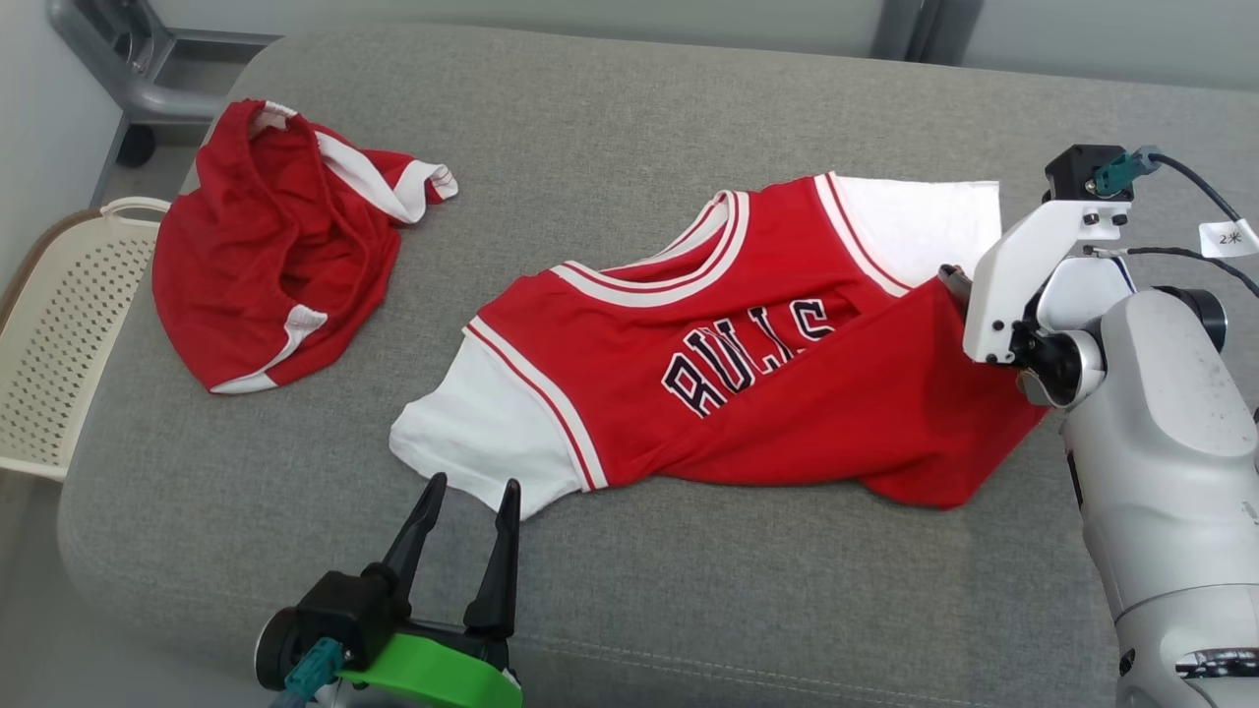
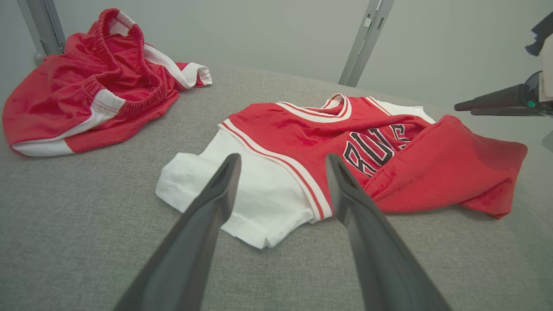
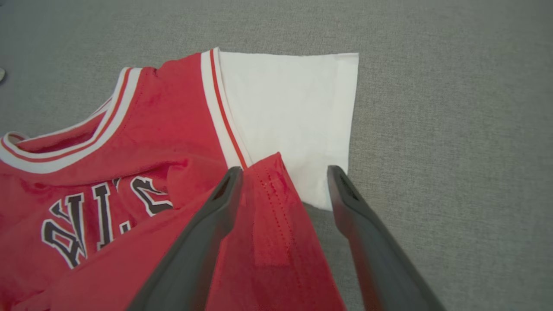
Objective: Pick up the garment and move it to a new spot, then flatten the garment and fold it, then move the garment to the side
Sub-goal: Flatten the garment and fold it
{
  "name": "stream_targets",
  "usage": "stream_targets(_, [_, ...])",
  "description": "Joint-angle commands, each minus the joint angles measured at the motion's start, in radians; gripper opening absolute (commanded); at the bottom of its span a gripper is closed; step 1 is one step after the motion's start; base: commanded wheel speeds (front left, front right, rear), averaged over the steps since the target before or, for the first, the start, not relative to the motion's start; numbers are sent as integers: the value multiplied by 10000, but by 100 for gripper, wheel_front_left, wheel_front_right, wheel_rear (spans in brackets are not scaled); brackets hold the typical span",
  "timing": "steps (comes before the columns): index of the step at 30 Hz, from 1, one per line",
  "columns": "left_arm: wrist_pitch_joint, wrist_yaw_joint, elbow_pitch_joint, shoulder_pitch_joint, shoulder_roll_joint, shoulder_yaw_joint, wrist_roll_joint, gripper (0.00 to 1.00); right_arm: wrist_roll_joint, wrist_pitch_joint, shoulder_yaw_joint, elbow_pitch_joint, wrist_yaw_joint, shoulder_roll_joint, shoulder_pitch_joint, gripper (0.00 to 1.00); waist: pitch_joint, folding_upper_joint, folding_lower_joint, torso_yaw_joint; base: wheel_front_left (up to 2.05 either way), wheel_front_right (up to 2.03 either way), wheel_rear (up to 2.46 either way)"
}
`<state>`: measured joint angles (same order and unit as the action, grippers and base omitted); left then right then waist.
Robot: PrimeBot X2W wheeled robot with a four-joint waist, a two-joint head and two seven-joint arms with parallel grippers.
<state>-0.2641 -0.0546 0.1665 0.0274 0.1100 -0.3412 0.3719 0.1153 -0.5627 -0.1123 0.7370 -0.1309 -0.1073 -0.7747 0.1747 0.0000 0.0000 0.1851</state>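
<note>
going left to right here. far left, off the edge of the grey cushion (image 1: 689, 610): a cream perforated basket (image 1: 59, 334), apparently no part of the job. next along, up on the cushion, a crumpled pair of red shorts (image 1: 266, 256), well apart from the main piece.

then the left hand (image 1: 474, 484) at the near edge, spread wide, holding nothing, aimed at the near white sleeve (image 2: 259, 203) and hovering just short of it.

middle to right: the garment itself, a red bulls jersey (image 1: 629, 334), lying face up on the cushion with the neckline toward the far side. looks mostly flat up top, with the bottom hem (image 3: 276, 207) already flipped up diagonally across the right end of the lettering. so probably partway into a first fold.

far right: the right hand (image 3: 285, 170), spread open too, straddling that flipped hem corner without pinching it, just beside the other white sleeve (image 3: 293, 116).

judging by all that: pick-and-move done, flattening more or less done, fold started but lopsided and bunchy on the right. left to do: finishing and squaring up the fold, tucking in both sleeves probably, then shifting the bundle to the side.
</note>
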Motion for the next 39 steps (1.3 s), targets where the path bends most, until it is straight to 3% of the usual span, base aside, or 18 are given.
stream_targets(1, [-1,-89,23,139,-19,-17,-59,100,-88,-60,-62,107,3,-12,-103,100,123,0,0,137,0,0,0])
stream_targets(9, [1,-70,117,209,-60,-150,-20,100,-410,-174,-486,726,3,11,-297,100,321,0,0,423,0,0,0])
stream_targets(10, [3,-55,110,214,-59,-144,-13,100,-412,-211,-531,802,3,33,-318,85,347,0,0,431,0,0,0])
stream_targets(11, [1,-42,103,218,-58,-140,-6,100,-427,-236,-559,858,3,51,-335,49,372,0,0,432,0,0,0])
stream_targets(12, [2,-32,102,225,-57,-139,-2,100,-460,-236,-571,905,2,63,-345,26,392,0,0,430,0,0,0])
stream_targets(13, [2,-22,108,234,-58,-140,1,100,-473,-228,-577,944,3,73,-355,8,406,0,0,425,0,0,0])
stream_targets(14, [2,-16,122,243,-59,-146,2,100,-491,-214,-575,975,2,85,-364,0,417,0,0,419,0,0,0])
stream_targets(24, [1,19,245,284,-35,-175,45,100,-311,68,-154,861,3,42,-330,0,291,0,0,212,0,0,0])
stream_targets(25, [1,25,246,284,-27,-172,53,100,-271,51,-110,856,3,17,-312,6,273,0,0,192,0,0,0])
stream_targets(26, [-1,30,249,286,-17,-171,55,100,-260,52,-65,850,3,-13,-299,32,259,0,0,173,0,0,0])
stream_targets(27, [1,35,256,283,-8,-176,55,100,-242,66,-25,847,3,-28,-288,49,243,0,0,156,0,0,0])
stream_targets(28, [1,41,259,277,-4,-185,57,100,-214,109,6,837,3,-43,-279,96,230,0,0,144,0,0,0])
stream_targets(29, [1,41,259,278,1,-196,61,100,-191,130,36,828,3,-60,-271,100,222,0,0,138,0,0,0])
stream_targets(39, [1,58,237,281,81,-252,97,100,-72,261,120,816,3,-93,-320,100,253,0,0,193,0,0,0])
